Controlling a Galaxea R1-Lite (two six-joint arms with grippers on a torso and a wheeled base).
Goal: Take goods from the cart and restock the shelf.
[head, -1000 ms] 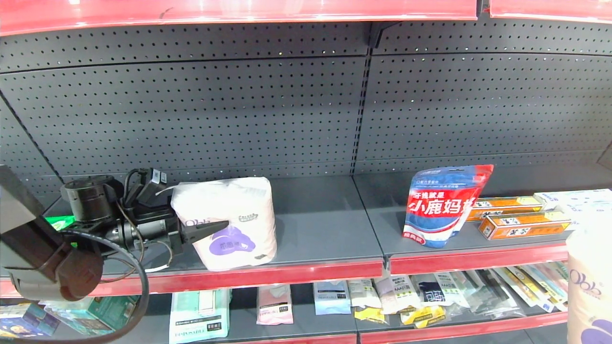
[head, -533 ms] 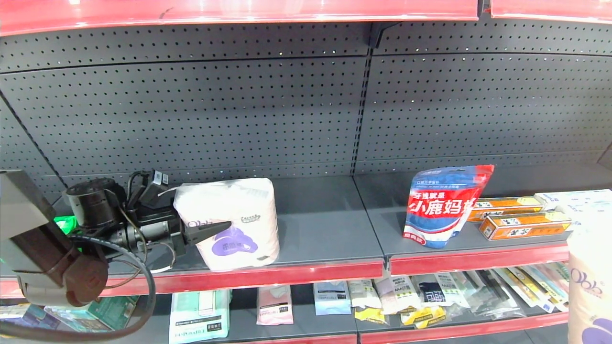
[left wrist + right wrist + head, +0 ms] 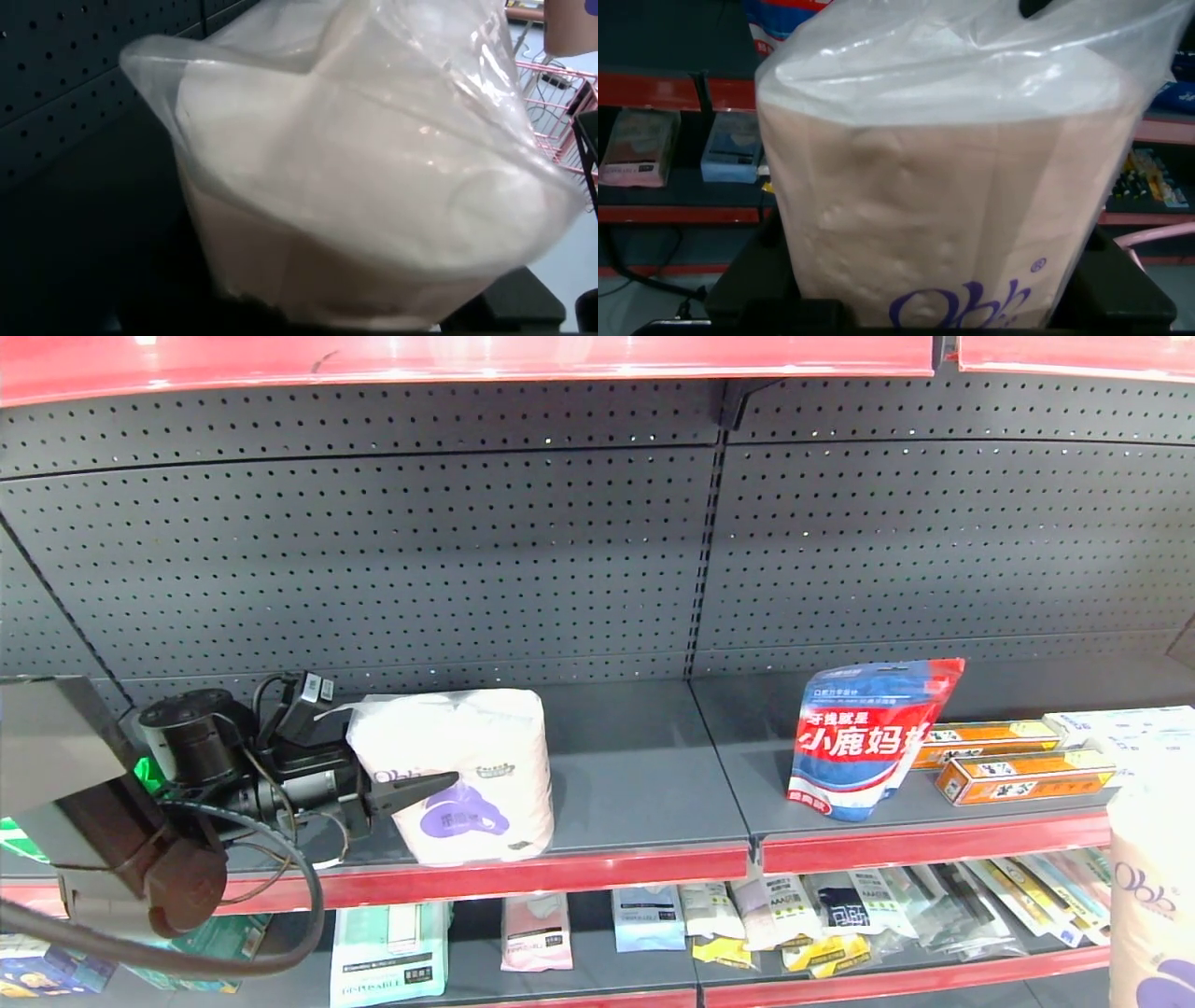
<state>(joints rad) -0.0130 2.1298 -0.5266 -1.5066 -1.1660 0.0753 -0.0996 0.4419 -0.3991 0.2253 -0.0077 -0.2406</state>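
A white toilet-paper pack with purple print (image 3: 467, 775) stands on the grey shelf (image 3: 635, 784), near its red front edge at the left. My left gripper (image 3: 434, 751) is shut on it from the left, one black finger (image 3: 411, 791) lying across its front. The left wrist view has this pack (image 3: 355, 187) close up in clear wrap. A second toilet-paper pack (image 3: 1153, 896) hangs at the lower right, in front of the shelves. In the right wrist view that pack (image 3: 943, 215) sits between the dark sides of my right gripper (image 3: 938, 308), which is shut on it.
A red and blue pouch (image 3: 873, 737) stands on the right half of the shelf, beside orange boxes (image 3: 1022, 775) and white boxes (image 3: 1120, 721). Bare shelf lies between the pack and the pouch. Small packets (image 3: 840, 905) fill the lower shelf. A pink cart (image 3: 561, 103) stands behind.
My left gripper has shifted the toilet-paper pack a little to the right along the shelf. The pack at the lower right has stayed about where it was.
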